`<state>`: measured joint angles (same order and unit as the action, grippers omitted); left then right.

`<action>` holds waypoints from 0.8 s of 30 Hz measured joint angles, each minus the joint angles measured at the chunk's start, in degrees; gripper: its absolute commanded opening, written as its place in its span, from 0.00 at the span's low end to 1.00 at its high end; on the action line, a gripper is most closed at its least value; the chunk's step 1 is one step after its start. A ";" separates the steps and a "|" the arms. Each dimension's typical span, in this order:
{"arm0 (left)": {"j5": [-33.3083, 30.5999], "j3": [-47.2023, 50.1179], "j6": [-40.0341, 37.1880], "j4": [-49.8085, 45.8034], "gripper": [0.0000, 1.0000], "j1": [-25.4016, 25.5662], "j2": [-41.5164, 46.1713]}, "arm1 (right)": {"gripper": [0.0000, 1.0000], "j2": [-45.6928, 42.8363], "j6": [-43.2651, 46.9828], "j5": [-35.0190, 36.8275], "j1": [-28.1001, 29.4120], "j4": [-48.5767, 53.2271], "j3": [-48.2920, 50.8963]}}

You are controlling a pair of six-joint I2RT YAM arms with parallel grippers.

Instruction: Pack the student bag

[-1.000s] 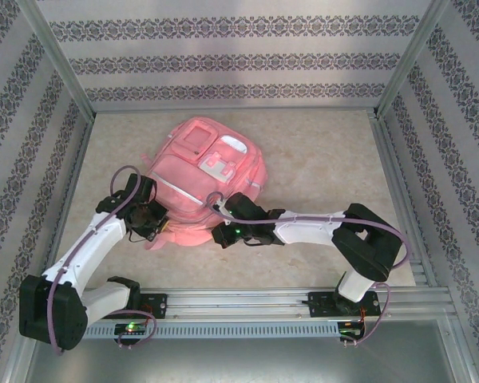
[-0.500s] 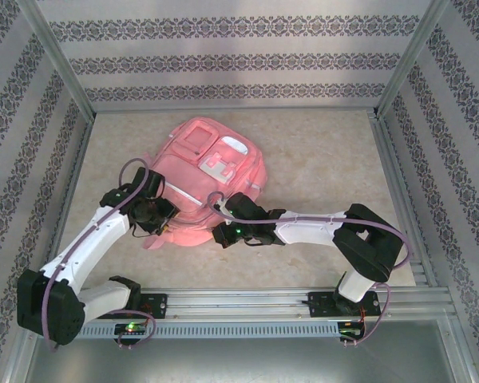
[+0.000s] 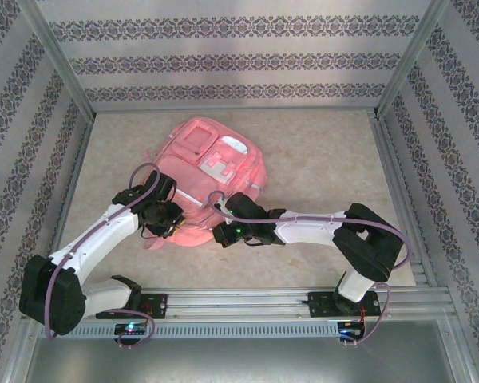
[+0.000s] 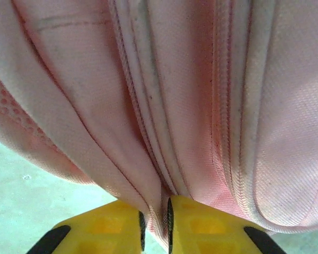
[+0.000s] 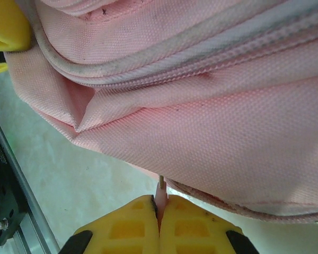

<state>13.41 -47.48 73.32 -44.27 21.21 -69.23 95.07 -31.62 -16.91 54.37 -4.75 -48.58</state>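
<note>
The student bag [image 3: 203, 171] lies flat on the bench [image 3: 327, 159], a little left of centre, front pockets facing up and its near edge towards the arms. The left hand [image 3: 164, 219] is at the bag's near-left corner. In its wrist view this hand [image 4: 155, 217] is almost pressed together, pinching a fold of pink cloth beside the zip seams [image 4: 148, 106]. The right hand [image 3: 221, 234] sits at the near edge, just right of the left one. Its wrist view shows it [image 5: 159, 203] closed tight on a thin pink tab or cloth edge under the bag.

The seams in view look shut, and whether anything is inside cannot be told. I judge this to be zip work along the near edge. It could be opening the bag to load it or closing it afterwards, and the pictures do not settle which.
</note>
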 measured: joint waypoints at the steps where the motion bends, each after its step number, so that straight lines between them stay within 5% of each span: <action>1: 0.00 0.04 -0.22 -0.02 0.13 -0.24 -0.24 | 0.00 -0.04 0.00 0.07 -0.07 0.00 0.02; 24: 2.67 0.76 -4.81 0.81 0.10 -3.34 -1.44 | 0.00 -4.20 -0.17 1.49 -4.72 -0.68 6.99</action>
<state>16.08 -46.72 68.51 -43.46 17.87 -70.67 90.87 -31.79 -15.42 49.65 -5.43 -41.58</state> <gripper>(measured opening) 0.099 0.068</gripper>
